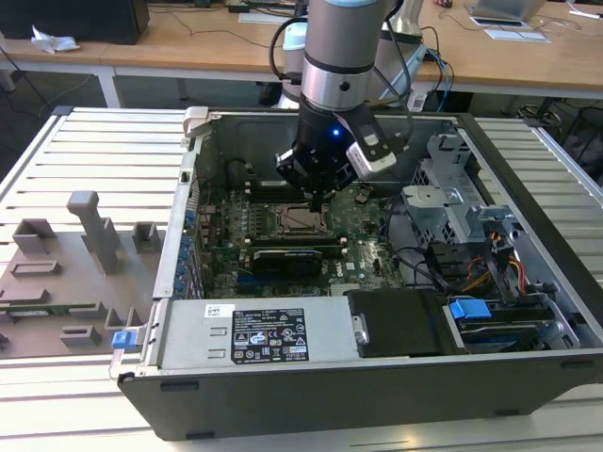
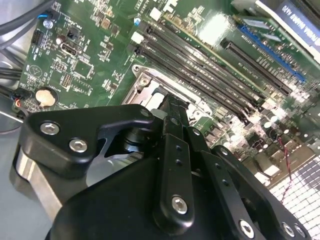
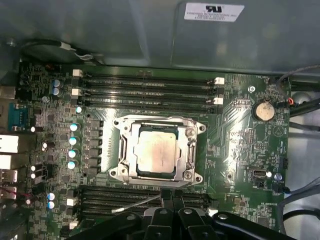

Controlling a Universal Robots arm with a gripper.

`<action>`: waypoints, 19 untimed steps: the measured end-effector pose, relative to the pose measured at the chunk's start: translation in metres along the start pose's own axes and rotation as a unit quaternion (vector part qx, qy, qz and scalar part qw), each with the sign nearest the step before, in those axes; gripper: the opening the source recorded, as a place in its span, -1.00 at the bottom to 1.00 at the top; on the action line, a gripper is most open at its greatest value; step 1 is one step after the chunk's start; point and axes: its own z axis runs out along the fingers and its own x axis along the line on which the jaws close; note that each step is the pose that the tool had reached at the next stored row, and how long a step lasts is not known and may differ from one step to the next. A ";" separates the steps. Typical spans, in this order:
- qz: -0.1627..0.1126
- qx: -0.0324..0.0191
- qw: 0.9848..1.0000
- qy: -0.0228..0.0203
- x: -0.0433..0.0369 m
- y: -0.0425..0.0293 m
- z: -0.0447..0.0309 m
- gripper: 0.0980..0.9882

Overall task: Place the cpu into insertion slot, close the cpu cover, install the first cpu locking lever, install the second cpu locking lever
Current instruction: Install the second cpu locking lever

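Note:
The cpu (image 3: 156, 152) lies flat in the insertion slot (image 3: 120, 150), its silver top showing. The cpu cover (image 3: 191, 150) lies down around it as a metal frame. A thin metal locking lever (image 3: 135, 203) slants beside the slot's edge, and its end reaches my fingertips. My gripper (image 3: 169, 196) is shut, its black fingers pressed together right at that edge of the slot. In the exterior view my gripper (image 1: 317, 203) hangs just over the insertion slot (image 1: 292, 222) inside the computer case. In the second wrist view the fingertips (image 2: 172, 107) cover part of the slot (image 2: 146, 82).
Long black memory slots (image 3: 145, 85) run on both sides of the socket. The case walls (image 1: 188, 188), a drive cage (image 1: 443, 202), cables (image 1: 490, 264) and the power supply (image 1: 254, 330) crowd around the board. A grey fixture tray (image 1: 75, 264) sits at the exterior view's left.

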 end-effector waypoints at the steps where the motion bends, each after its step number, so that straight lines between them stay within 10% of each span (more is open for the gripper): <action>1: 0.000 -0.001 1.000 0.000 0.0001 -0.0023 0.0003 -0.98; 7: -0.001 -0.036 0.999 -0.002 0.0031 -0.0207 0.0023 -0.98; 19: -0.001 -0.064 0.998 -0.004 0.0323 -0.0319 0.0202 -0.98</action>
